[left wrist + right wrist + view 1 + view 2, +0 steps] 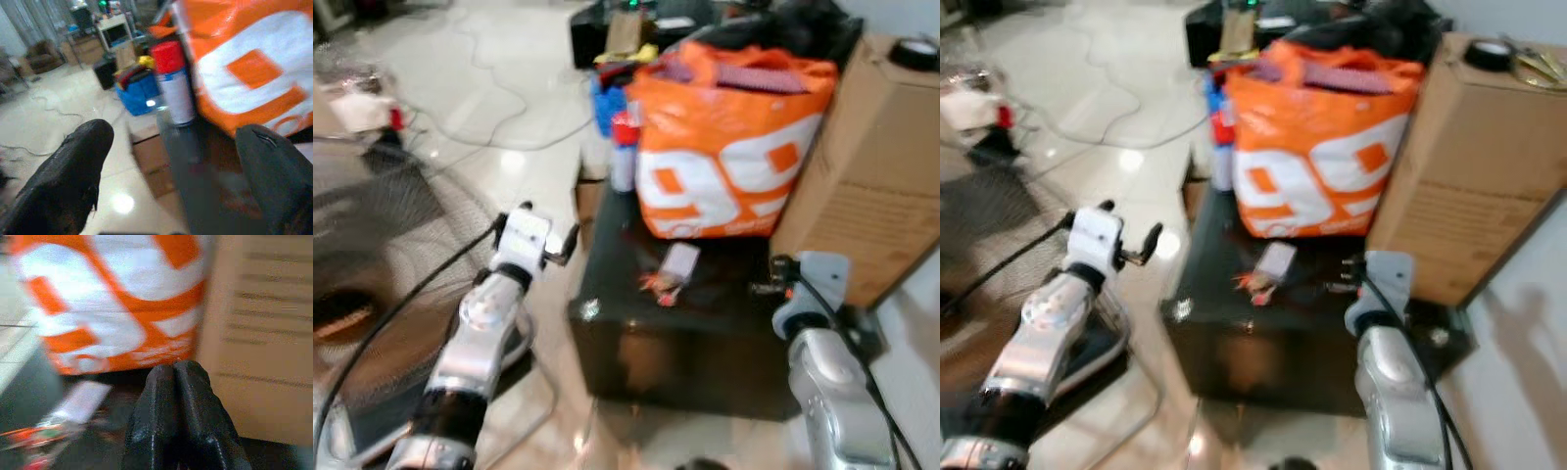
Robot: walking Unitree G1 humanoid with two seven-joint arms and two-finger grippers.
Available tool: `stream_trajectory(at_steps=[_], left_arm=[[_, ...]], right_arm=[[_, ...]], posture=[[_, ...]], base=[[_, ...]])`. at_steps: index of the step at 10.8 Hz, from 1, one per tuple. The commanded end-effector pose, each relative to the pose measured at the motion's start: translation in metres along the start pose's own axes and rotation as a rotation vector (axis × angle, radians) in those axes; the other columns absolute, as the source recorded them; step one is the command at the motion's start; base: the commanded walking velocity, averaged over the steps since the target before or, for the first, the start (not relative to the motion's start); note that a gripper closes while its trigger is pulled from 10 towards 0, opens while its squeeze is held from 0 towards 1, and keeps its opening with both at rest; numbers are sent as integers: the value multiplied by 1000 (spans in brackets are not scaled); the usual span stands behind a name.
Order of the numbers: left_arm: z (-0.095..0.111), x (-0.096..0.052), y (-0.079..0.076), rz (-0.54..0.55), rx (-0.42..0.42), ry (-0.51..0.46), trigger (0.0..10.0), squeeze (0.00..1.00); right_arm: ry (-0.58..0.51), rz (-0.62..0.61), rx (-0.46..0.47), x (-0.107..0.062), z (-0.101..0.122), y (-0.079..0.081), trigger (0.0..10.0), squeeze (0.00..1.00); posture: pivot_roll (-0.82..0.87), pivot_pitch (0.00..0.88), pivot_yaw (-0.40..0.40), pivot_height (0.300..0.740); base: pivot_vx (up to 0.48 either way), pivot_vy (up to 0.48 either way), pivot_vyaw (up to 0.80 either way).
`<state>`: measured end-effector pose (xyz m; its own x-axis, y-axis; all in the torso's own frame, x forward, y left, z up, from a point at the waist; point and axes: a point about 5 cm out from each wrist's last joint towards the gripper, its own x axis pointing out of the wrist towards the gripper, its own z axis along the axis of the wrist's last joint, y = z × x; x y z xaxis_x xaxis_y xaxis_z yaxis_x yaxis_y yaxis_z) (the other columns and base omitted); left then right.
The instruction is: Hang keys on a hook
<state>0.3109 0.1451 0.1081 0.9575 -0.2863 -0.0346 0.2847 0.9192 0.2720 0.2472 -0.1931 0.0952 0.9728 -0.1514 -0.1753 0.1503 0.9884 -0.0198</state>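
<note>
Keys [668, 274] lie mid-top of the black box [607, 333], before the orange bag [734, 147]. Light, loose, jangly; I'd pinch the white tag. Left gripper [176, 196] gapes empty; right gripper [178, 377] is pressed together, empty.

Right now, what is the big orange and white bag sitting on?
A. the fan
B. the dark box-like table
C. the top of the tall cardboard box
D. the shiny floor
B: the orange and white bag stands on the dark table, behind the keys with the white tag and beside the cardboard box.
</note>
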Motion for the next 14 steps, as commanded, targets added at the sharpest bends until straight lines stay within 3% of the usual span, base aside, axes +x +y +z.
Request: stream_trajectory(at_steps=[1,6,8,11,13,14], left_arm=[[5,0,9,18,19,-16,10000,243],[10,6,3,7,21,-30,10000,212],[6,0,-2,-25,12,-20,10000,220],[-7,-25,-12,5,-43,19,10000,224],[-8,-57,-11,99,-45,30,10000,224],[-14,-83,-8,148,-34,81,10000,227]], right_arm=[[-27,7,15,1,6,3,10000,0],[-56,7,-6,8,12,4,10000,0],[-79,17,-34,19,19,6,10000,0],[-88,39,-42,18,21,7,10000,0],[-92,95,-19,18,24,12,10000,0],[-66,156,-21,20,17,22,10000,0]], posture=[[-84,0,34,740],[-101,0,56,740],[-106,0,77,740],[-87,0,30,740],[-13,0,-53,740],[62,0,-122,740]], base=[[349,0,0],[116,0,0],[0,0,0],[0,0,0],[0,0,0],[0,0,0]])
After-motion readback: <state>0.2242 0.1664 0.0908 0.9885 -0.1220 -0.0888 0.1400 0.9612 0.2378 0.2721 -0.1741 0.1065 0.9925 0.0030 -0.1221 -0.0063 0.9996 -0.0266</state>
